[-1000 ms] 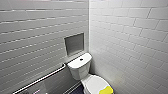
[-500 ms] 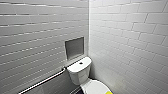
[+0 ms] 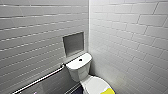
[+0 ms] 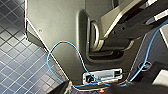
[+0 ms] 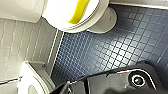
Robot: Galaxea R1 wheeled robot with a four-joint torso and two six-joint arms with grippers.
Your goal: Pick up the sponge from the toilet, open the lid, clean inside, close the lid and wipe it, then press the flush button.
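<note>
The white toilet (image 3: 79, 68) stands in the corner of two white-tiled walls. The small dark flush button (image 3: 80, 59) sits in the middle of the tank top. The lid (image 3: 94, 84) is down over the bowl. The yellow sponge (image 3: 108, 90) lies on the lid's front part, cut off by the edge of the head view. The right wrist view catches the sponge (image 5: 79, 10) as a yellow strip across the lid (image 5: 63, 11), well away from the arm. Both my grippers stand open, and the sponge lies free.
A metal grab bar (image 3: 41, 78) runs along the left wall and a square niche (image 3: 73, 44) sits above the tank. Dark blue mosaic floor (image 5: 105, 50) spreads before the bowl. A white rounded fixture (image 5: 33, 81) stands by the tiled wall.
The whole head picture has shifted slightly, with the toilet a little higher in it, so the camera has moved. Nothing in the scene itself has moved.
</note>
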